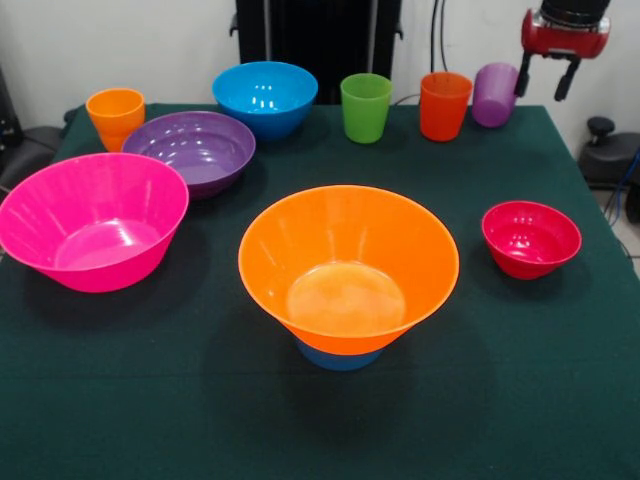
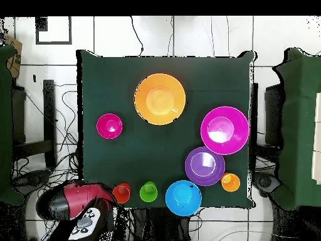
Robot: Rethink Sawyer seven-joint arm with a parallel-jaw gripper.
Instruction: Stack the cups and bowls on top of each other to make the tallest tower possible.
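Observation:
The tower stands at the front middle: the large orange bowl (image 1: 348, 262) (image 2: 160, 98) sits on the small light-blue bowl (image 1: 340, 356), which only peeks out beneath it. The orange bowl is empty. Along the far edge stand the yellow-orange cup (image 1: 115, 115) (image 2: 231, 182), the green cup (image 1: 365, 107) (image 2: 148, 191) and the red-orange cup (image 1: 444, 105) (image 2: 121, 192). The purple cup (image 1: 494, 95) looks tilted. My gripper (image 1: 545, 80) hangs open and empty just right of the purple cup, above the table's far right corner. In the overhead view my arm (image 2: 74, 202) hides the purple cup.
The large pink bowl (image 1: 92, 220) (image 2: 224, 130) is at the left, with the medium purple bowl (image 1: 190, 150) (image 2: 205, 166) and the medium blue bowl (image 1: 265, 97) (image 2: 183, 196) behind it. The small red bowl (image 1: 531, 238) (image 2: 109, 125) is at the right. The table is covered in green cloth (image 1: 150, 400).

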